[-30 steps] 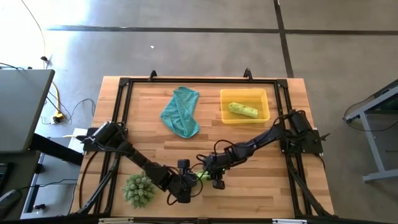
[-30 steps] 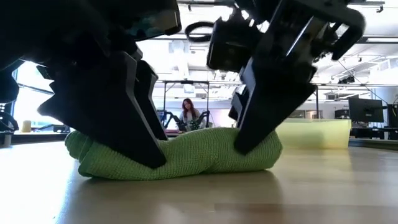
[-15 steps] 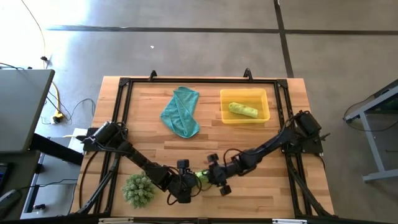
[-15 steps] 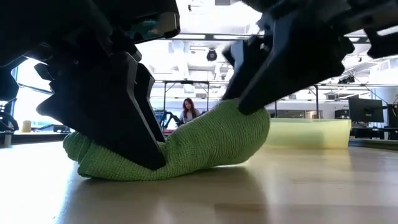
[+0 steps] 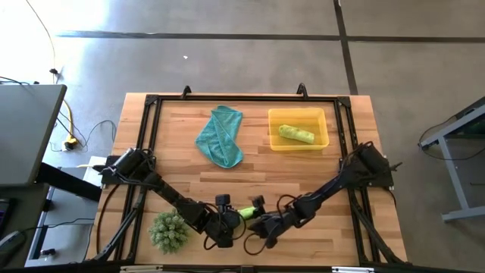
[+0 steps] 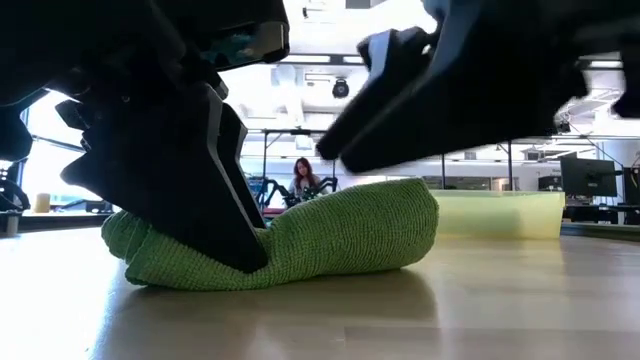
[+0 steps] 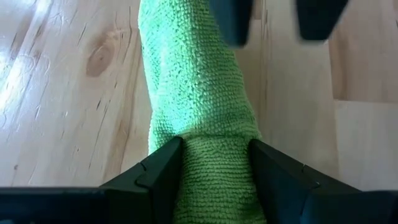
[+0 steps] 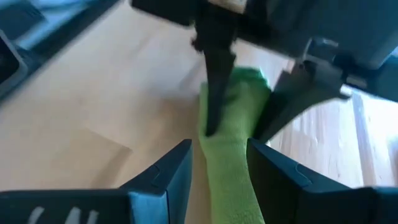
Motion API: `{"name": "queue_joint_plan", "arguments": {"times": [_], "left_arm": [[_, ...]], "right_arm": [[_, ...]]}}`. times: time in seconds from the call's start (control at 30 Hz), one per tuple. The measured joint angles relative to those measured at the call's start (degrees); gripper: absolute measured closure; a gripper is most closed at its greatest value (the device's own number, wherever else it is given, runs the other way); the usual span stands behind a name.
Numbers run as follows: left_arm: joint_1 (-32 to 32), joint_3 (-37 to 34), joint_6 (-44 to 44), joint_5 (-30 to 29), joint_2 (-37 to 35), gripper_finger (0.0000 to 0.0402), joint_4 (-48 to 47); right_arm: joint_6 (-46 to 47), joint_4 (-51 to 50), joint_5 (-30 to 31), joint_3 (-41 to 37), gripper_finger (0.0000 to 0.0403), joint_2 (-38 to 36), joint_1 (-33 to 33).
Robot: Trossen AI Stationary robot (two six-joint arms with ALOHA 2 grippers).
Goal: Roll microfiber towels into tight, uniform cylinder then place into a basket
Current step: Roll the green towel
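Lime-green rolled towel (image 5: 247, 213) at desk (image 5: 182, 167) 6 o'clock edge | left hand (image 7: 214, 165) clamped on one end; right hand (image 8: 219, 163) fingers hover above other end, not gripping | second green roll (image 5: 295, 134) in yellow basket (image 5: 273, 129) at 1 o'clock; teal towel (image 5: 221, 136) at 12 o'clock

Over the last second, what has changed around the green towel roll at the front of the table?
The right gripper has risen from the lime-green roll and opened wider, its fingers now hovering above the roll's end. The left gripper stays clamped on it. Teal towel and basket unchanged.
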Motion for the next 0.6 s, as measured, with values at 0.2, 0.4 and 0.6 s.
{"name": "queue_joint_plan", "arguments": {"times": [0.2,0.4,0.6], "left_arm": [[0.00,0.00,-0.95,0.00,0.00,0.0225,0.07],[-0.02,0.00,-1.40,0.28,0.02,0.0225,0.05],[-0.23,-0.06,-1.37,1.02,-0.47,0.0225,-0.20]], "right_arm": [[0.46,-0.07,0.05,0.00,0.0257,3.13,-2.05],[-0.49,-0.07,-0.13,0.02,0.0257,5.02,-3.69],[0.44,-0.68,-3.89,0.24,0.0257,6.67,-5.18]]}}
